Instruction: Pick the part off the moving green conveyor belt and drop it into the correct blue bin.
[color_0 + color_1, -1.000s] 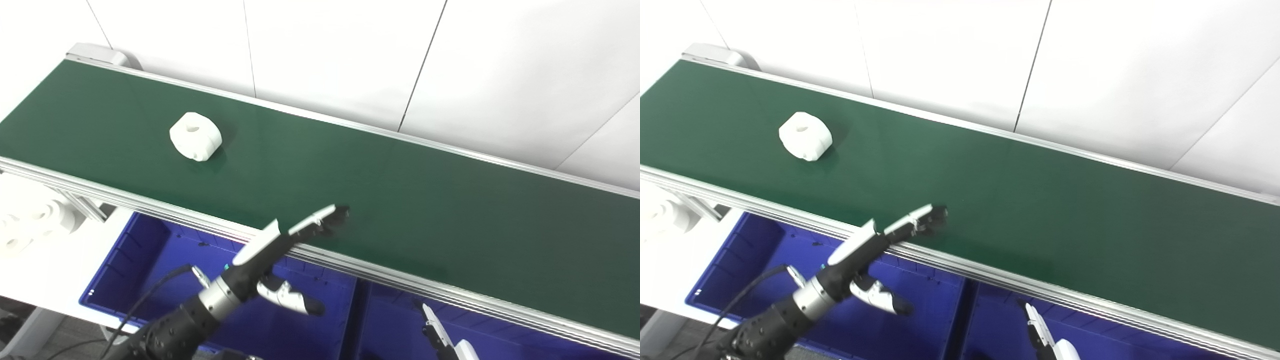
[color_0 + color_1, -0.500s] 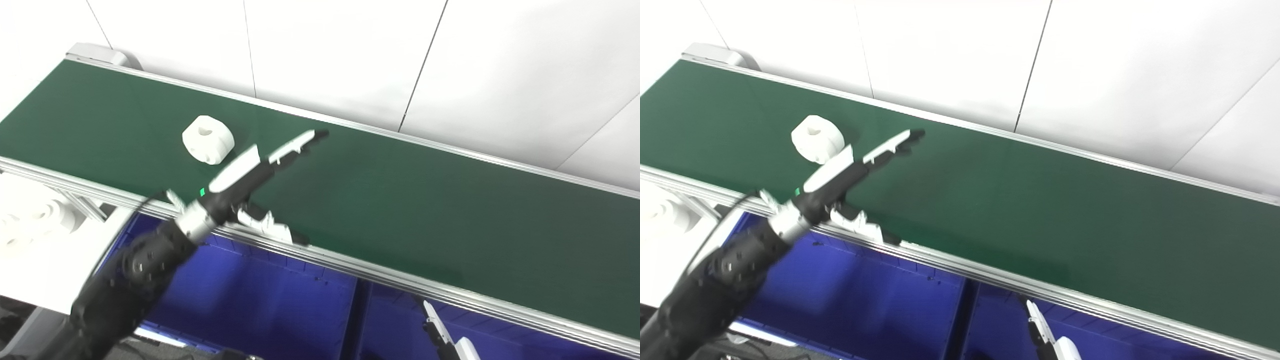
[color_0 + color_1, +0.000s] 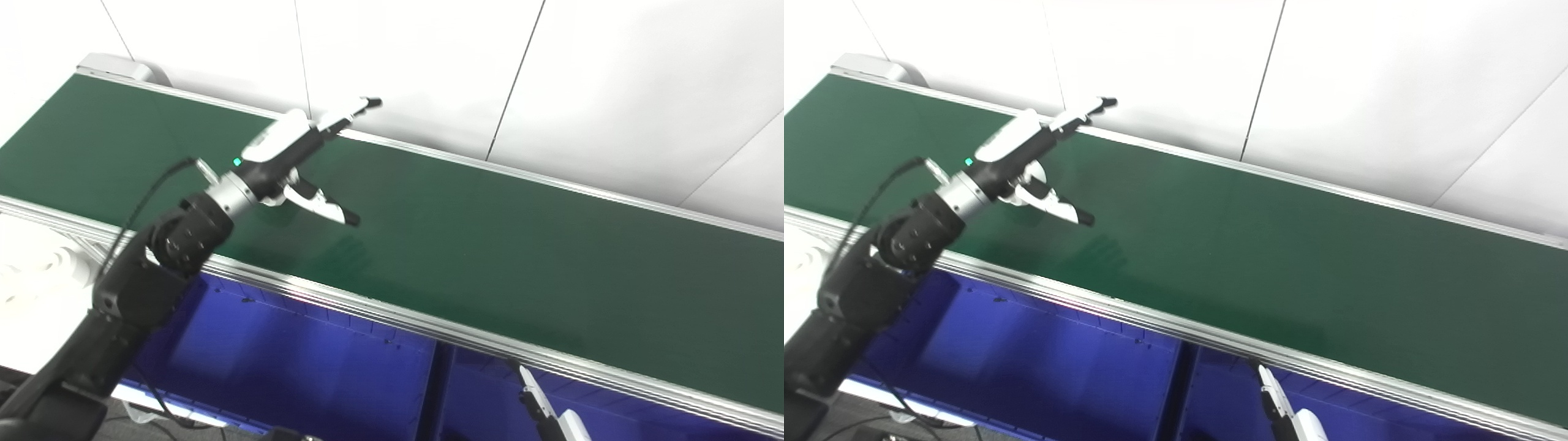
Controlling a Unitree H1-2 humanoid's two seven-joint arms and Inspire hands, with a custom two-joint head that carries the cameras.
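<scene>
Over the green belt, left hand is spread wide w/ fingers apart, holding nothing; white part mostly hidden under it. Best to drop straight down & close only once part sits btwn thumb & fingers. Right hand is only partly visible low down, can't tell its state.

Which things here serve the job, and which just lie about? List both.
Job: green conveyor belt, white part mostly hidden behind the open left hand, left blue bin, right blue bin.
Lying about: blurred white shapes at far left, wall panels.
</scene>
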